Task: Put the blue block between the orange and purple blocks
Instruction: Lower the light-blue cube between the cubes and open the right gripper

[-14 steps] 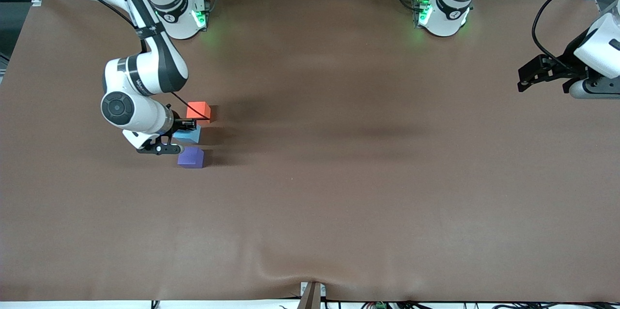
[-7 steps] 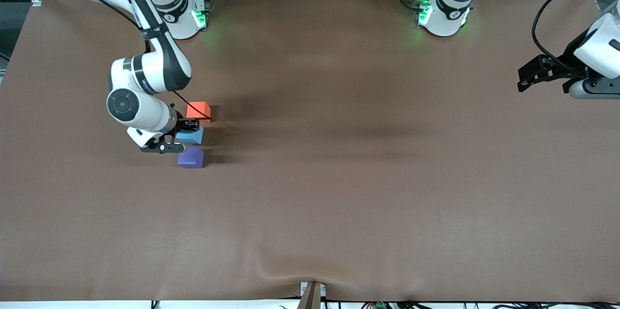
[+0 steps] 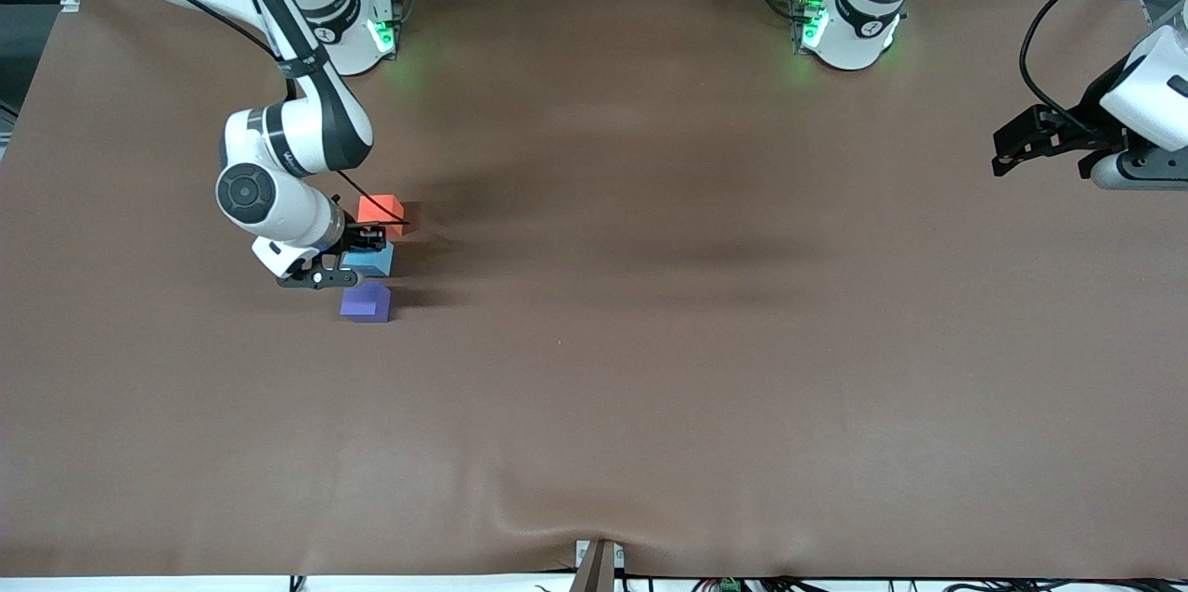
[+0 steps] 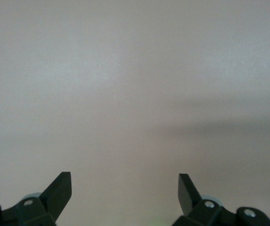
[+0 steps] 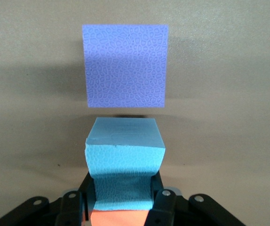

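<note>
The blue block (image 3: 373,260) is squeezed between the fingers of my right gripper (image 3: 357,258), low down between the orange block (image 3: 380,210) and the purple block (image 3: 366,302). In the right wrist view the blue block (image 5: 123,165) is pinched at its sides, with the purple block (image 5: 124,66) just past it and the orange block (image 5: 118,219) under the fingers. I cannot tell whether the blue block touches the table. My left gripper (image 3: 1012,149) is open and empty and waits at the left arm's end of the table; its fingertips (image 4: 59,188) show only bare mat.
The brown mat (image 3: 650,341) covers the whole table, with a fold at the edge nearest the front camera. The two arm bases (image 3: 849,26) stand along the edge farthest from that camera.
My right arm has moved down a little, carrying the blue block with it. The orange and purple blocks and the left arm have not moved.
</note>
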